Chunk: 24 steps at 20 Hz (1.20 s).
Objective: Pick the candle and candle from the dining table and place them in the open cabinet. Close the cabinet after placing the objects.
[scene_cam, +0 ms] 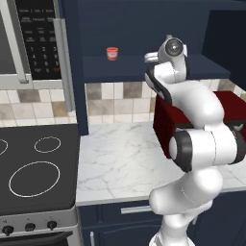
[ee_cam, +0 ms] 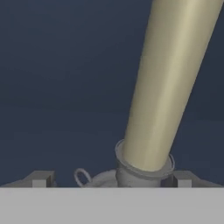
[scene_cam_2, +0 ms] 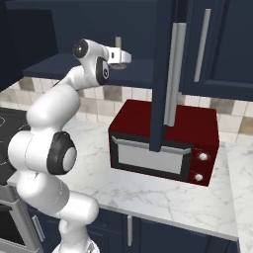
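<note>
A slim pale olive candle (ee_cam: 166,83) on a round dark grey base stands upright on the shelf of the open navy cabinet (scene_cam: 125,67). My gripper (ee_cam: 111,180) is open, its two fingertips spread wide on either side of the candle's base without clamping it. In the right base view the candle's top (scene_cam_2: 118,41) pokes up just above the hand (scene_cam_2: 118,56), which reaches into the cabinet (scene_cam_2: 54,66). The left base view shows the hand (scene_cam: 153,57) at the shelf's right part. The dining table is out of view.
A small red cup (scene_cam: 112,53) sits on the same shelf, left of the hand. The cabinet's open door (scene_cam_2: 163,69) with its long silver handle hangs over a dark red microwave (scene_cam_2: 163,143) on the marble counter (scene_cam: 120,163). A black stovetop (scene_cam: 33,168) lies left.
</note>
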Available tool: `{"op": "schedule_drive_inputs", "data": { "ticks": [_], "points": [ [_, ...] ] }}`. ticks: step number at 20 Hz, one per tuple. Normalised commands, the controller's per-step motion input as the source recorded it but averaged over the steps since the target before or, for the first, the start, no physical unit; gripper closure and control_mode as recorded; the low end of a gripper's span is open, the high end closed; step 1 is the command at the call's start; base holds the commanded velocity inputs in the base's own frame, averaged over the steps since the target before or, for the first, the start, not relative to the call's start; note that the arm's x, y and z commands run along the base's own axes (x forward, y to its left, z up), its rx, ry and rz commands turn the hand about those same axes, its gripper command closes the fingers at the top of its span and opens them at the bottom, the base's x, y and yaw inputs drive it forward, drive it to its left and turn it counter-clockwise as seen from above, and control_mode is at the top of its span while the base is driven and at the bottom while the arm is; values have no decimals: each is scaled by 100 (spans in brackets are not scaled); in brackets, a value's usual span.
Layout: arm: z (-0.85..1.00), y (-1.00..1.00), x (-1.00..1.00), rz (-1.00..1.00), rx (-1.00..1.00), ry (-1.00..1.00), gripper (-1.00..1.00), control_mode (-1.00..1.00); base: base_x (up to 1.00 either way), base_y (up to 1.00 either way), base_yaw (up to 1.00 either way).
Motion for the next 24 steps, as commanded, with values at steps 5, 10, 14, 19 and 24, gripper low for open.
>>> {"op": "schedule_drive_inputs", "data": {
  "ticks": [5, 10, 14, 19, 24],
  "points": [
    [1, -22, 4, -1, 2, 7, -100, -100, 0, 0, 0],
    [12, -1, -3, -5, 0, 1, -100, -100, 0, 0, 0],
    [5, -1, -15, -7, 0, 0, -100, -100, 0, 0, 0],
    [0, 0, -15, -5, 1, 0, -100, -100, 0, 0, 0],
    [0, 0, -30, -6, 3, 0, -100, -100, 0, 0, 0]
  ]
}}
